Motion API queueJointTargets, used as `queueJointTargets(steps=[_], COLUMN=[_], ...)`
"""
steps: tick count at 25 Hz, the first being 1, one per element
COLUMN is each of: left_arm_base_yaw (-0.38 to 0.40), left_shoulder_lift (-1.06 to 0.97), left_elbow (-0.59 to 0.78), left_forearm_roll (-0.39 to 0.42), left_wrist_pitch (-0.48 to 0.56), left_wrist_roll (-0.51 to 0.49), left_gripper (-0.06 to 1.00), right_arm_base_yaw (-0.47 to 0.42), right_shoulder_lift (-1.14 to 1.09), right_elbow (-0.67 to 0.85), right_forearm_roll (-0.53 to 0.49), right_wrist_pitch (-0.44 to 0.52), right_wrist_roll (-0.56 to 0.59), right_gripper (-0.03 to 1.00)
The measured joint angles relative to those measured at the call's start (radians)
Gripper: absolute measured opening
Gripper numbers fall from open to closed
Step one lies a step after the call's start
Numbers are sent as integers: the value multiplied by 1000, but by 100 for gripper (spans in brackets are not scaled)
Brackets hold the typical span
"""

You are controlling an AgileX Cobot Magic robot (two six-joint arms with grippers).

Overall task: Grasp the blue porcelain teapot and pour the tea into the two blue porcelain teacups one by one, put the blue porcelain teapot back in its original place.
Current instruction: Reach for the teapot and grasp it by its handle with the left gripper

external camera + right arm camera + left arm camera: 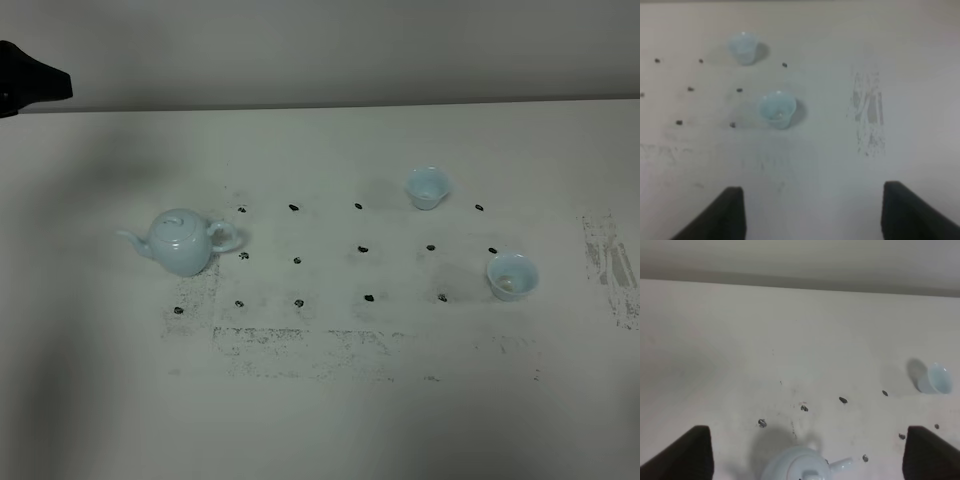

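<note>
Two sets of jaws are in this job, and both stand wide apart with nothing in them. The left jaws point toward the blue porcelain teapot (797, 469), which shows in the gap between them, but they do not touch it. The right jaws hang over a bare bit of the counter (840, 165), with both cups out in front of them. The teapot sits upright on the left side of the counter with its lid on. Its spout points away from the cups and its loop handle points toward them. On the right side, well apart from the teapot, stand the far teacup (428, 187) and the near teacup (512, 275), both upright. There is a pale spot inside the near teacup, but I cannot tell if it is tea. Little black dots (298, 260) mark the counter between the pot and the cups. I think the job is at its very start, because nothing holds the teapot. Left to do: grab the teapot, pour into one cup, then the other, and set the teapot back where it sits now.
</note>
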Motion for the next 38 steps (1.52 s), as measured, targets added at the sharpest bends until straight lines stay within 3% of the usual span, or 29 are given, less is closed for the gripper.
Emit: queueJointTargets(steps=[10, 27, 29, 32, 38], left_arm_base_yaw=[0, -16, -64, -197, -510], left_shoulder_lift=[0, 0, 0, 0, 0], left_elbow=[0, 0, -8, -23, -26], left_forearm_roll=[0, -13, -20, 15, 212], left_wrist_pitch=[0, 36, 38, 0, -227], left_wrist_roll=[2, 3, 2, 2, -49], left_gripper=[73, 73, 73, 73, 73], right_arm_base_yaw=[0, 0, 0, 0, 0], right_shoulder_lift=[-146, -147, -147, -147, -147], right_elbow=[5, 6, 6, 6, 6], right_forearm_roll=[-29, -27, -27, -27, -27], right_wrist_pitch=[121, 129, 129, 129, 129], right_wrist_roll=[-29, -61, -61, -61, -61], right_gripper=[59, 59, 59, 59, 59])
